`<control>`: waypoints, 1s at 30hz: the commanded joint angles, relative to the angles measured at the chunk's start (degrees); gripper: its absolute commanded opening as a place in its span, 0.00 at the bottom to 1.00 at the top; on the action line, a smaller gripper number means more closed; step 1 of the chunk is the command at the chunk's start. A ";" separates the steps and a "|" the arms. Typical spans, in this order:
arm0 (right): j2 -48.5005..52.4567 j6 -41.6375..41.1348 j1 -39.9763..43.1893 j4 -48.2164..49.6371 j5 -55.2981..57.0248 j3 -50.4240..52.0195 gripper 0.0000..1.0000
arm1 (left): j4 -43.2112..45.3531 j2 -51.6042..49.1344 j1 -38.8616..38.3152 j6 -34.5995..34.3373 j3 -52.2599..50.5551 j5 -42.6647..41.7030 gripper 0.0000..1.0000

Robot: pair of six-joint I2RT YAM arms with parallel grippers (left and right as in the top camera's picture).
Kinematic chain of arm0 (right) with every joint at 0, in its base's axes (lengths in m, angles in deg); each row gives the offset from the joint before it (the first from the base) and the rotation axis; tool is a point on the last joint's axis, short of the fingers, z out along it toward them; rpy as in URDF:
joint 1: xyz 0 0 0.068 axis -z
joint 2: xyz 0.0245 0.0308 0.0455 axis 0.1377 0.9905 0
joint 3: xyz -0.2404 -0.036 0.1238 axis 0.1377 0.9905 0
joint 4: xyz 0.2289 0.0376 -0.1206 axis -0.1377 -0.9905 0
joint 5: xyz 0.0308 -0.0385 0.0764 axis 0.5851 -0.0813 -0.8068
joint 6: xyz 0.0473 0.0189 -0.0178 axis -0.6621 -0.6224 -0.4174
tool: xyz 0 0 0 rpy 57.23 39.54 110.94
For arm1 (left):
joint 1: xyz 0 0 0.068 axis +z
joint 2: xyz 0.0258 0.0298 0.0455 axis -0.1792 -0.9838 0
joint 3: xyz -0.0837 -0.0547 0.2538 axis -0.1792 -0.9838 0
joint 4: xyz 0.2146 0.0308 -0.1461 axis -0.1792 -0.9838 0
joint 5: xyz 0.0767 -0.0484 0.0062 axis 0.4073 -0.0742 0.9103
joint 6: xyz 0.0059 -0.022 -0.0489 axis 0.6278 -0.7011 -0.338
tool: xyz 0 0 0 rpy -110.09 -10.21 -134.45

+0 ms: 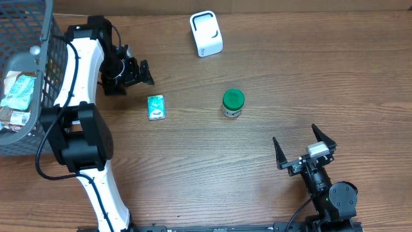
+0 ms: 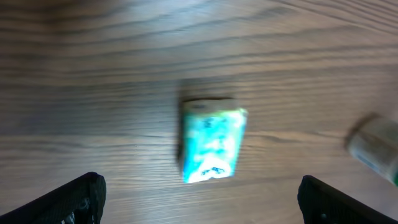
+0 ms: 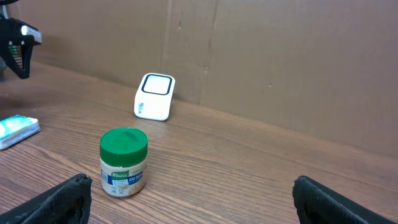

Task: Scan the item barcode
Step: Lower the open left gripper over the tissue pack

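- A jar (image 3: 124, 163) with a green lid stands upright on the wooden bench (image 3: 249, 168), near left.
- A white scanner (image 3: 154, 97) stands farther back, close to the cardboard wall (image 3: 280, 62).
- A teal packet (image 3: 17, 131) lies flat at the left edge.
- The right hand (image 3: 189, 199) is spread wide, with nothing between its fingers (image 3: 62, 199).

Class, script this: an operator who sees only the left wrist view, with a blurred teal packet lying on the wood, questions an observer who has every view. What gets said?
Operator: What is the pale blur at my right edge, past the packet?
Observer: A small jar with a green lid, standing upright on the table.
Operator: Is there anything here to scan with?
Observer: Yes, a white scanner stands near the table's far edge, beyond the jar and apart from it.
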 commanded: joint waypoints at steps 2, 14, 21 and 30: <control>-0.46 0.02 -0.11 0.17 -0.11 0.61 1.00 | 0.13 1.20 0.22 5.73 -0.35 -5.95 1.00; -0.46 0.02 -0.11 0.17 -0.11 0.61 1.00 | -6.21 1.75 0.04 5.05 -0.35 -5.73 0.16; -0.46 0.02 -0.11 0.17 -0.11 0.61 1.00 | -6.43 6.82 -1.90 -3.43 -0.39 4.72 0.13; -0.46 0.02 -0.11 0.17 -0.11 0.61 1.00 | -6.97 12.76 -9.31 -12.17 -1.97 23.52 0.09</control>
